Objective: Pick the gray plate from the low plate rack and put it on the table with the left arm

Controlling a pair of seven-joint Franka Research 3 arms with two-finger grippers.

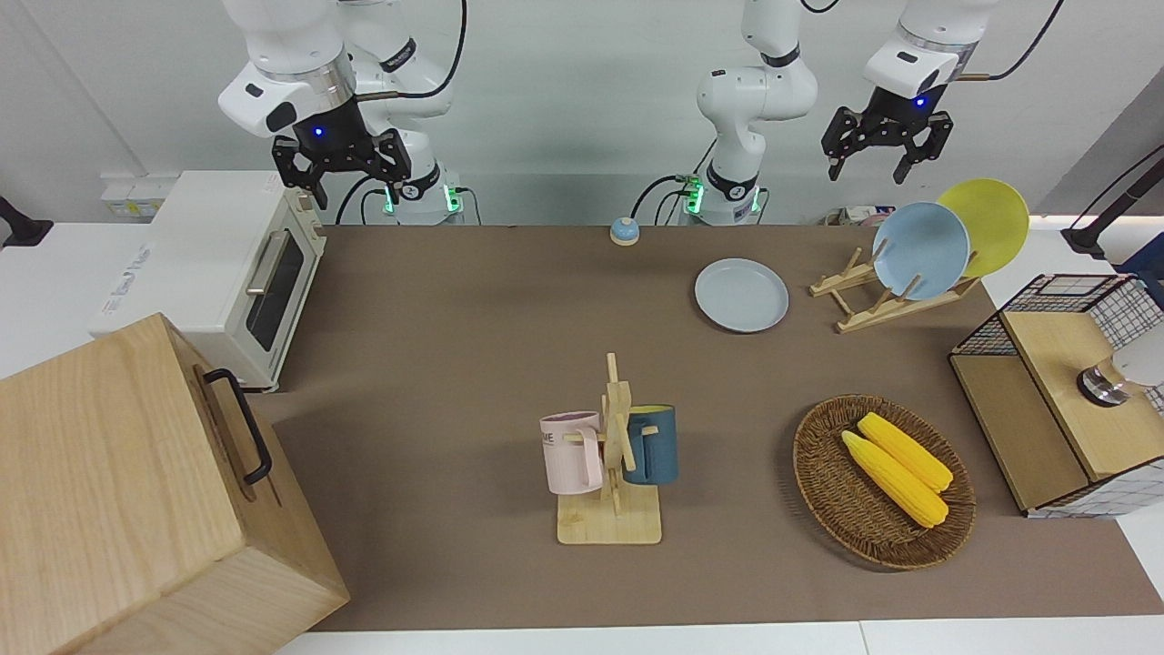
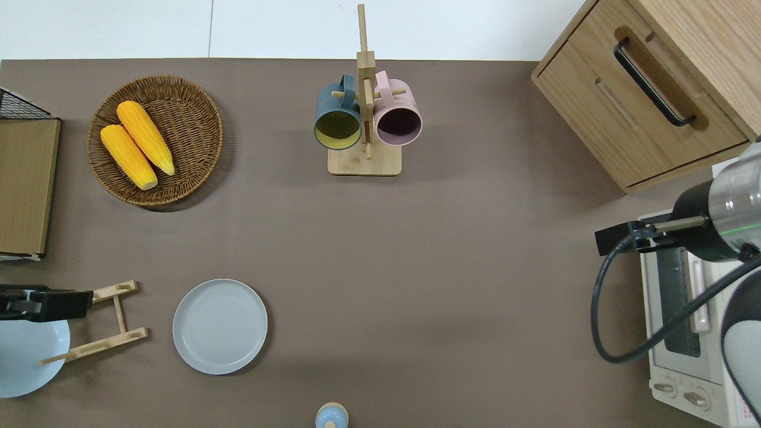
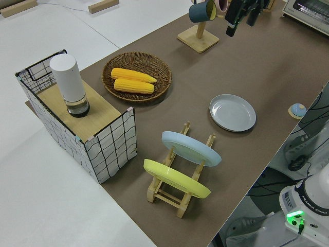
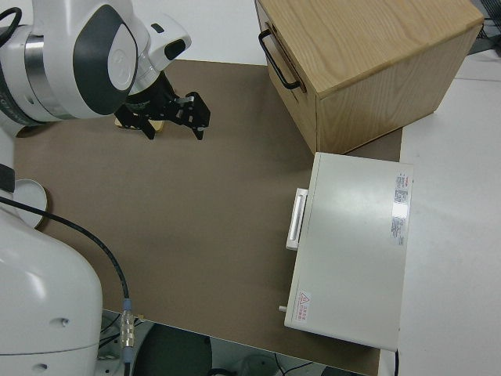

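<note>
The gray plate (image 1: 741, 295) lies flat on the table (image 1: 455, 318), beside the low plate rack (image 1: 873, 305) on its side toward the right arm's end; it also shows in the overhead view (image 2: 220, 326) and the left side view (image 3: 232, 112). The rack (image 2: 113, 324) holds a sky-blue plate (image 1: 920, 250) and a yellow plate (image 1: 991, 223), both leaning. My left gripper (image 1: 868, 166) is open and empty, high in the air over the rack's end with the sky-blue plate (image 2: 27, 356). The right arm is parked, its gripper (image 1: 346, 180) open.
A mug stand (image 1: 614, 455) with a pink and a dark blue mug stands mid-table. A wicker basket (image 1: 823, 473) holds two corn cobs. A wire-sided box (image 1: 1046, 400), a wooden cabinet (image 1: 118, 491), a white toaster oven (image 1: 227, 273) and a small bell (image 1: 624, 231) are also on the table.
</note>
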